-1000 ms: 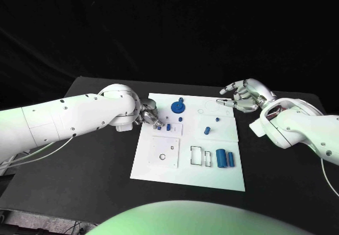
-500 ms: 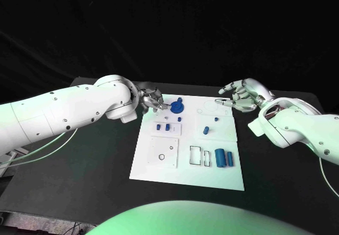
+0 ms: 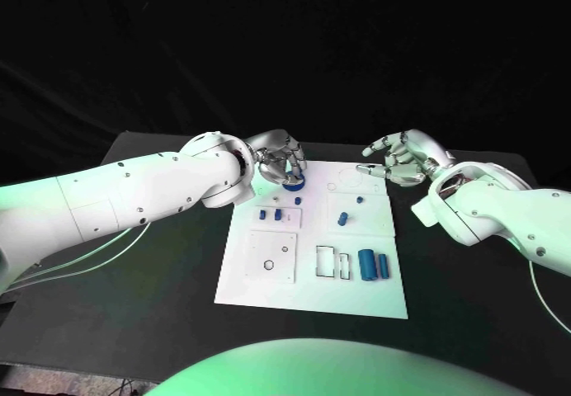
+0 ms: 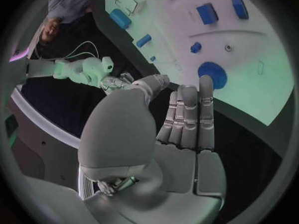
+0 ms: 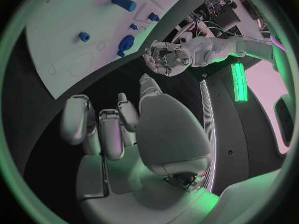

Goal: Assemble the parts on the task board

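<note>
The white task board point(image 3: 271, 285) lies in the middle of the black table. A round blue part point(image 3: 295, 186) stands near the board's far left corner. My left hand point(image 3: 276, 157) hovers just behind it, fingers stretched out side by side and holding nothing. In the left wrist view its fingertips point(image 4: 206, 87) reach the edge of the round blue part point(image 4: 212, 74); I cannot tell if they touch. My right hand point(image 3: 398, 158) hangs over the board's far right corner, fingers loosely bent and empty. Two blue cylinders point(image 3: 374, 265) lie at the right.
Two small blue pieces point(image 3: 271, 215) stand in a frame on the board's left, and another blue piece point(image 3: 346, 219) sits at mid-board. Outlined slots point(image 3: 332, 261) lie beside the cylinders. Black table point(image 3: 155, 272) borders the board on both sides.
My left hand has moved from the board's left edge, beside the two small pieces, up to the far left corner by the round blue part. The right hand has barely moved.
</note>
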Robot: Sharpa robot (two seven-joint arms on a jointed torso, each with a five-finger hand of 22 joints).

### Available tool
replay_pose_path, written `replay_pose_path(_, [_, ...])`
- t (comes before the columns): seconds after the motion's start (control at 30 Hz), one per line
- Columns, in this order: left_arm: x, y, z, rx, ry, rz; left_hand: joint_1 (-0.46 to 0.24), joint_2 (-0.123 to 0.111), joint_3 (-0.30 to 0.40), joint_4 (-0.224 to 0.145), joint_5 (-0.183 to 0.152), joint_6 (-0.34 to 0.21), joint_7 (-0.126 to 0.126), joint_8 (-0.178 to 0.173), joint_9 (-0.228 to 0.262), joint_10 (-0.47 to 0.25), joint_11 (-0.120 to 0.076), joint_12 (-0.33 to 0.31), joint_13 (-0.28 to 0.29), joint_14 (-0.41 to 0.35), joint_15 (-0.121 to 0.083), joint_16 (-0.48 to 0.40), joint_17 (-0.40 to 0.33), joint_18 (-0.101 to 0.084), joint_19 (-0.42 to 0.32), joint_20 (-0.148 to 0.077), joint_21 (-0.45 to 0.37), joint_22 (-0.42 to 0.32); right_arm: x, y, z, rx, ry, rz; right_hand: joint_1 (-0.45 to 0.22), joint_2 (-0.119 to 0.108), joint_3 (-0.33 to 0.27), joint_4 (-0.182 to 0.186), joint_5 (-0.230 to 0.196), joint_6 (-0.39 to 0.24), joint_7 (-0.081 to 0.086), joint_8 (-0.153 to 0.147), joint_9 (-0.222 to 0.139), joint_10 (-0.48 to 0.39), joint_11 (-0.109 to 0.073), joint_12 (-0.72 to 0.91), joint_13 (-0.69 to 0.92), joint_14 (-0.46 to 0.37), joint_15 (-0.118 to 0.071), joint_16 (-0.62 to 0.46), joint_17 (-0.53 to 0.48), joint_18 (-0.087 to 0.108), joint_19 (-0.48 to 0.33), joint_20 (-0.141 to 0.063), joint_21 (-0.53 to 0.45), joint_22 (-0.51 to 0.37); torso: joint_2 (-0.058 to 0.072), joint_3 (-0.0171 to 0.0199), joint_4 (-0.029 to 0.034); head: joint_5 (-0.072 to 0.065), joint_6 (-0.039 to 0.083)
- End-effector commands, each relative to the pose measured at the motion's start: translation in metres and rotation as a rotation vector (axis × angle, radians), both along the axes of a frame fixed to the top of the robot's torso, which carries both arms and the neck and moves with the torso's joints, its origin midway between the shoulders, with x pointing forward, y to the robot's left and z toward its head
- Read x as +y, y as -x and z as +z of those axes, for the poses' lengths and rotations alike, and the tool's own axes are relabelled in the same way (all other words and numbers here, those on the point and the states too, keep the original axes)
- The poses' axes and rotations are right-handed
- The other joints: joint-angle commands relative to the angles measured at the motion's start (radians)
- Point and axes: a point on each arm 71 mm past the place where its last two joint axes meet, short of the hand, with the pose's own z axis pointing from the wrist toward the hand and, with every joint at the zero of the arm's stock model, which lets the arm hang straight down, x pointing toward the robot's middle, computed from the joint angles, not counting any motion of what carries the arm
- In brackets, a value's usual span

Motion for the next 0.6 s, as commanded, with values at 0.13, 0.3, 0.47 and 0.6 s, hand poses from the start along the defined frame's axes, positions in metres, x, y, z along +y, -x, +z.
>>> replay_pose_path(0.13, [-0.018, 0.001, -0.001, -0.195, -0.108, -0.18, 0.014, 0.004, 0.001, -0.024, -0.005, 0.035, -0.003, -0.039, -0.04, 0.017, 0.005, -0.037, -0.044, 0.012, -0.001, 0.031, 0.013, 0.012, -0.014, 0.0, 0.023, 0.016, 0.002, 0.0, 0.001, -0.018, -0.003, 0.01, -0.006, 0.002, -0.003, 0.0, 0.008, -0.007, -0.001, 0.008, -0.002, -0.021, -0.001, -0.02, -0.021, 0.034, -0.004, -0.013, -0.019, 0.019, -0.018, 0.001, -0.021, -0.014, 0.001, -0.0001, 0.0007, -0.006, 0.0])
replay_pose_path(0.3, [-0.024, 0.002, -0.008, -0.197, -0.214, -0.239, 0.002, -0.005, -0.007, -0.029, -0.01, 0.055, -0.008, -0.058, -0.058, -0.001, 0.01, -0.067, -0.069, 0.005, 0.004, 0.041, -0.001, 0.011, -0.022, 0.004, 0.031, 0.023, 0.002, 0.0, 0.001, -0.017, -0.004, 0.01, -0.006, 0.003, -0.003, 0.0, 0.008, -0.007, -0.001, 0.008, -0.002, -0.023, -0.001, -0.022, -0.023, 0.034, -0.004, -0.014, -0.021, 0.02, -0.019, 0.001, -0.024, -0.016, 0.001, 0.0005, 0.0017, -0.008, 0.0])
replay_pose_path(0.47, [-0.026, 0.0, -0.013, -0.185, -0.274, -0.26, -0.006, -0.007, -0.013, -0.028, -0.012, 0.061, -0.01, -0.068, -0.066, 0.0, 0.011, -0.076, -0.079, 0.022, 0.006, 0.066, 0.017, 0.012, -0.02, 0.006, 0.036, 0.026, 0.003, 0.0, 0.001, -0.017, -0.005, 0.012, -0.006, 0.003, -0.002, 0.001, 0.008, -0.008, -0.002, 0.008, -0.002, -0.026, -0.001, -0.025, -0.027, 0.033, -0.004, -0.016, -0.024, 0.021, -0.021, 0.001, -0.026, -0.018, 0.0, 0.0007, 0.0018, -0.01, 0.0])
replay_pose_path(0.6, [-0.026, 0.0, -0.018, -0.162, -0.314, -0.27, -0.01, -0.009, -0.015, -0.027, -0.013, 0.065, -0.01, -0.071, -0.069, -0.003, 0.012, -0.082, -0.084, 0.019, 0.007, 0.068, 0.009, 0.012, -0.02, 0.007, 0.037, 0.027, 0.003, 0.0, 0.001, -0.016, -0.005, 0.012, -0.006, 0.003, -0.002, 0.001, 0.008, -0.008, -0.002, 0.008, -0.002, -0.026, -0.001, -0.025, -0.027, 0.033, -0.004, -0.016, -0.024, 0.021, -0.021, 0.001, -0.026, -0.018, 0.0, 0.0005, 0.0023, -0.01, 0.0])
